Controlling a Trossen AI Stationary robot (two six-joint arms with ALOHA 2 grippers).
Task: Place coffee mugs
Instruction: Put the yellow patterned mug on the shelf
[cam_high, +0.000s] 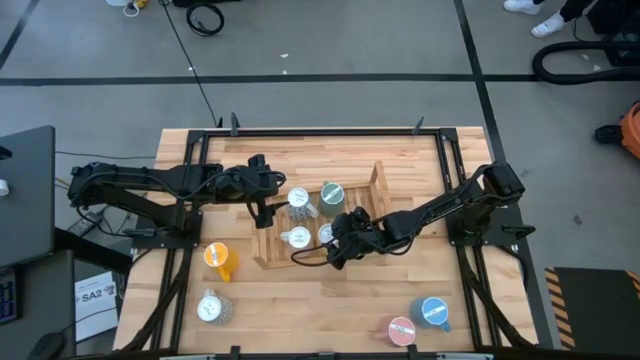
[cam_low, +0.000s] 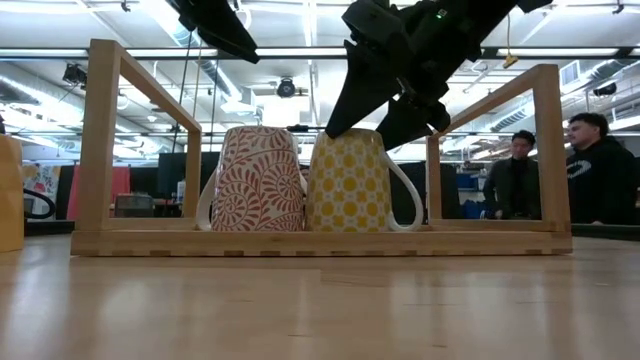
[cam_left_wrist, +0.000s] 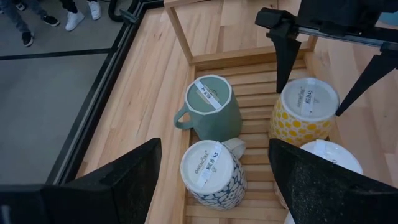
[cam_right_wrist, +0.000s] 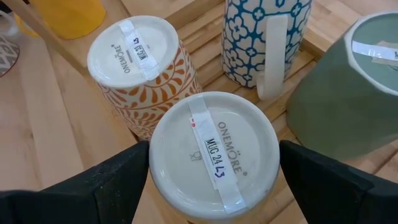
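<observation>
The right gripper (cam_right_wrist: 208, 171) is hovering over the wooden rack (cam_high: 378, 185) at the middle of the bench (cam_high: 300, 300). Its jaws are spread wide, one on each side of the upturned yellow dotted mug (cam_right_wrist: 214, 152). The jaws are not pressing the mug; in the low view their tips are overlapping its top.

The left gripper (cam_left_wrist: 211, 180) is hanging over the far-left part of the rack. Its jaws are released and empty, well above and to the left of the upturned blue-patterned mug (cam_left_wrist: 211, 171).

Four mugs are standing upside down in the rack, close together:
- the yellow dotted mug (cam_low: 350, 180), glazed, with a white handle;
- the orange-patterned mug (cam_low: 260, 180), touching the yellow one, with a leaf-like print;
- the blue-patterned mug (cam_right_wrist: 264, 31), white with a floral print;
- the plain green mug (cam_left_wrist: 211, 109), matt and faceted.

Each pale round base is carrying a strip label.

The rack is made of light wood, with a slatted floor and open rectangular end frames.

Four more mugs are standing on the bare bench outside the rack:
- an orange mug (cam_high: 217, 258) and a speckled grey mug (cam_high: 211, 308) on the left side;
- a pink mug (cam_high: 401, 329) and a blue mug (cam_high: 433, 312) at the near right.

The bench top is light butcher-block wood.
</observation>
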